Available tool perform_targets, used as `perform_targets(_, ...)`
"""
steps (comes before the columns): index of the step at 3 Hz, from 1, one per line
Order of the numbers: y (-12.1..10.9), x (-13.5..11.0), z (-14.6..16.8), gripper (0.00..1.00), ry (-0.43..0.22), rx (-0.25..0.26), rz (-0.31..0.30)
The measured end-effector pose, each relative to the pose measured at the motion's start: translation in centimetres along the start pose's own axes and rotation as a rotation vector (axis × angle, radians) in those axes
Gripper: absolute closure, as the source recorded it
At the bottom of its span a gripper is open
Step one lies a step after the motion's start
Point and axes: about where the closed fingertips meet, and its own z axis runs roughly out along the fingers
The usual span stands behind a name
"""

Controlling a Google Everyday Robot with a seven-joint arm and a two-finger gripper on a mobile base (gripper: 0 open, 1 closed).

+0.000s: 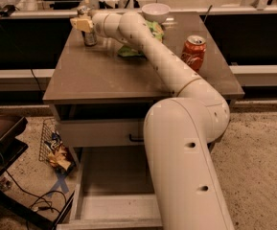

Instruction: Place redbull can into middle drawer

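Note:
The redbull can [89, 36], slim and silver-grey, stands upright at the far left corner of the brown table top [104, 75]. My gripper [82, 23] is right at the can's upper part, coming from the right at the end of my long white arm [152, 51]; it hides the middle of the can. The middle drawer [111, 174] is pulled open low under the table, a grey-beige box with a bare floor, partly hidden by my arm's base.
An orange-red soda can [194, 51] stands at the table's right side. A white bowl [155, 12] and a green bag [129, 51] lie at the back behind my arm. A drawer front with a black handle [134, 138] is above the open drawer. A wire basket of snacks [55, 147] and cables lie on the floor, left.

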Motion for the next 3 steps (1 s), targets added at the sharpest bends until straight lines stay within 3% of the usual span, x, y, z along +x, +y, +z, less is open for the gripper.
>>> perform_targets(2,0.53,0.22,0.45,0.85,0.002,-0.008,0.002)
perform_targets(3,0.78,0.32,0.67,1.00,0.003,-0.012,0.003)
